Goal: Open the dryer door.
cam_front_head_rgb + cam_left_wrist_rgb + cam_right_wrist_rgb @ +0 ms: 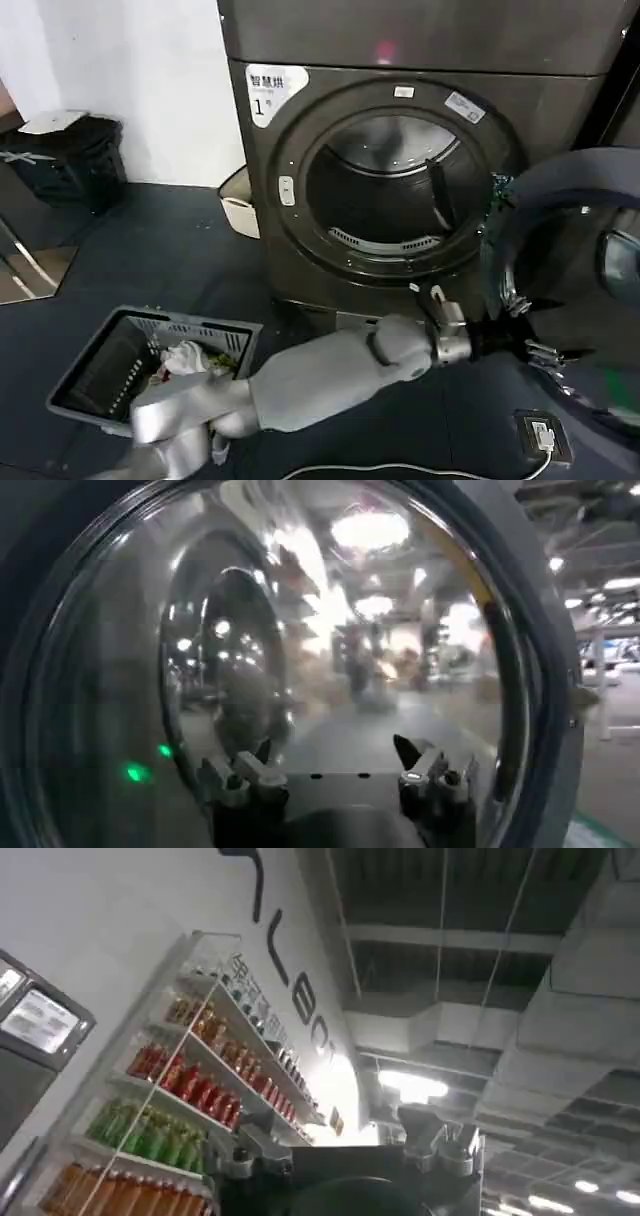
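The dryer [400, 190] stands at the far side of the scene, its white "1" label [272, 92] at the upper left of its front and its drum [385, 190] exposed. The door [575, 280] is swung wide open to the right, inner side facing the camera. The left arm [330, 375] reaches from the near left across to the door, and the left gripper [540, 345] sits against the door's lower inner rim. In the left wrist view its jaws stand wide apart, holding nothing, close to the door's glass [300, 640]. The right gripper [350, 1143] points up at a ceiling beside drink shelves [190, 1088], jaws spread wide. A basket [120, 365] with clothes rests on the floor at near left.
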{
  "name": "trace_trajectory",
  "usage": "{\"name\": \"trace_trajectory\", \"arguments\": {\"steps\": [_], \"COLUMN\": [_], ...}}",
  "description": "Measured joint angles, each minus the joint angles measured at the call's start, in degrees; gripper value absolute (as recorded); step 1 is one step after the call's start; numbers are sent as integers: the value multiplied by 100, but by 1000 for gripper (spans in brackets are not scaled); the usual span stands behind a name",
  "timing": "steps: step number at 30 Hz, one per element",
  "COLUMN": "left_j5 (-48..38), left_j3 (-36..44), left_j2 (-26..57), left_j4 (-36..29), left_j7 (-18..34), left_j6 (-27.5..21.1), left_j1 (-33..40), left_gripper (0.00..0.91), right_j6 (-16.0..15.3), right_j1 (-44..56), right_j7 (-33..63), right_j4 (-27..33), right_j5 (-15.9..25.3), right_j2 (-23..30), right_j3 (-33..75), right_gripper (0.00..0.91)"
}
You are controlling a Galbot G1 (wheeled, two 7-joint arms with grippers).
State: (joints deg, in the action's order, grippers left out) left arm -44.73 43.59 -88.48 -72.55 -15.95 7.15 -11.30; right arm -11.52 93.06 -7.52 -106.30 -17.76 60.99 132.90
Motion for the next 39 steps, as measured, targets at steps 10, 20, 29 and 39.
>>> {"name": "trace_trajectory", "arguments": {"steps": [10, 20, 29, 39], "left_j5": [76, 178, 174, 198], "left_j3": [-39, -50, -56, 81], "left_j2": [-373, -371, -371, -372], "left_j4": [590, 951, 1057, 706], "left_j7": [293, 355, 361, 203], "left_j6": [214, 420, 507, 906], "left_j1": [48, 215, 197, 119], "left_gripper": [907, 907, 907, 907], "right_j6": [41, 77, 105, 114], "right_j1": [-27, -60, -65, -46], "right_j7": [-21, -104, -117, -12], "right_j4": [9, -13, 30, 49], "right_j5": [27, 26, 38, 14], "right_j2": [27, 19, 12, -37], "right_j3": [-50, -125, -127, -3], "right_gripper": [907, 907, 907, 907]}}
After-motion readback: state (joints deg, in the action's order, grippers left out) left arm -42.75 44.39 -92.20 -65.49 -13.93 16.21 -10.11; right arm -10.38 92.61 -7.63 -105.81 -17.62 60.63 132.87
